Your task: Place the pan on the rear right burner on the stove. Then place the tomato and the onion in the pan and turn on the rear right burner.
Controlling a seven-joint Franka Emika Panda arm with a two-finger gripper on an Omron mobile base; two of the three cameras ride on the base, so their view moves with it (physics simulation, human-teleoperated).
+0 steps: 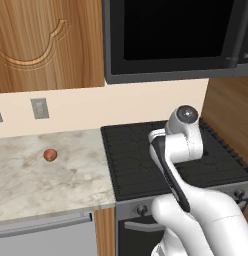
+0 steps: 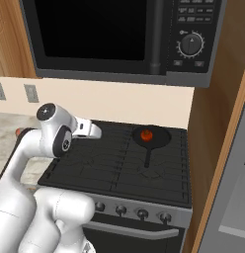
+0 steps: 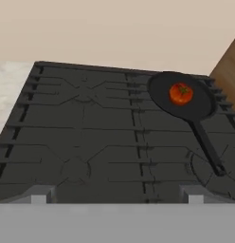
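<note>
The arm is glossy white with rounded, bulbous links, a dark grey round cap at one joint, and black bands along its seams.

Kitchen setting, rendered.

Wall: plain cream backsplash, carrying a grey outlet plate above the counter's rear edge; a second plate shows cut off at the left edge of the left base view.

Upper cabinet: warm wood grain with a carved curved groove, mounted above the counter.

Microwave: black, dark glass door, control panel with a round dial at its right side, hung beside the upper cabinet.

Counter: beige-grey marbled stone, with a steel-grey appliance front under its front edge.

Side panel: tall wood panel at the right, with a grey appliance face beyond it.

Light: even, soft, no hard shadows.
</note>
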